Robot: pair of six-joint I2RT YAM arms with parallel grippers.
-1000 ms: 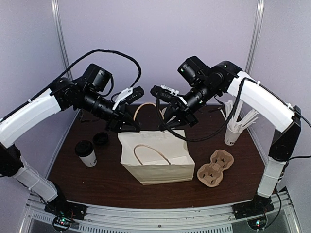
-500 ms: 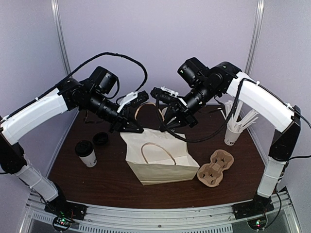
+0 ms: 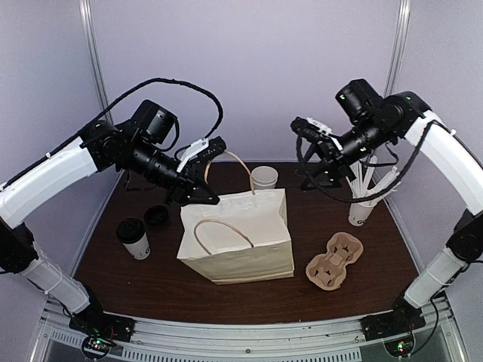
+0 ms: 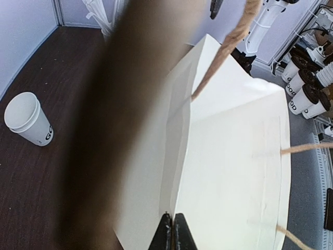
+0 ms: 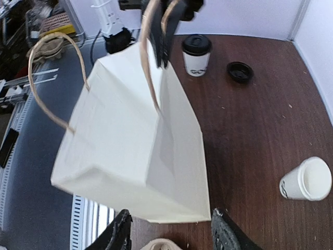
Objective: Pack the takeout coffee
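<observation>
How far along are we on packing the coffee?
Done: the bag stands upright. In hand: the left end effector is shut on the bag's rim; the right end effector is open, clear of it. To do: the lidded cup and the open cup sit outside the bag, a loose lid lies by the lidded one, the carrier is empty.

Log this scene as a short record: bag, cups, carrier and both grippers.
paper bag: standing mid-table
left gripper: shut on the bag's rim
right gripper: open, holding nothing, away from the bag
lidded cup: on the table, left of the bag
loose black lid: beside the lidded cup
unlidded cup: behind the bag
cup of sticks: far right
pulp carrier: right of the bag, empty
</observation>
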